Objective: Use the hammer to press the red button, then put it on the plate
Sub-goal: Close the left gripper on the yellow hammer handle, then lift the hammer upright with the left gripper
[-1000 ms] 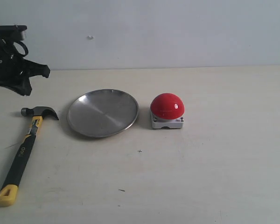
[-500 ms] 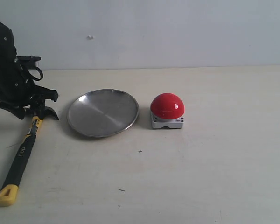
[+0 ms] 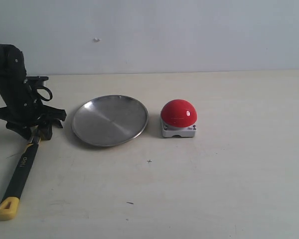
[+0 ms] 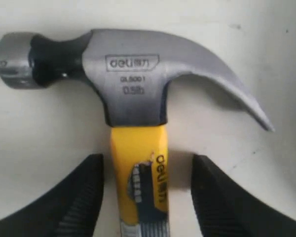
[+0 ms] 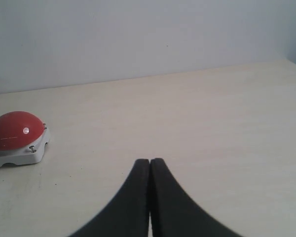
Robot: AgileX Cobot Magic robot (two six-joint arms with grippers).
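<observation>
The hammer (image 3: 21, 169) lies flat on the table at the left, its yellow looped end nearest the front edge. My left gripper (image 3: 37, 130) is down over its yellow neck and hides the head in the exterior view. In the left wrist view the steel head (image 4: 128, 74) and yellow neck (image 4: 138, 168) show plainly. The left gripper (image 4: 147, 170) is open, one black finger on each side of the neck with small gaps. The silver plate (image 3: 109, 120) sits right of the hammer. The red button (image 3: 179, 113) (image 5: 15, 129) stands right of the plate. My right gripper (image 5: 150, 162) is shut on nothing, off the exterior view.
A pale table (image 3: 229, 174) carries everything, with a plain grey wall (image 3: 189, 35) behind it. A few small dark specks (image 3: 149, 161) mark the tabletop in front of the plate.
My left arm has come down from the upper left onto the hammer's neck and now covers the head. The hammer, plate and button have not moved.
</observation>
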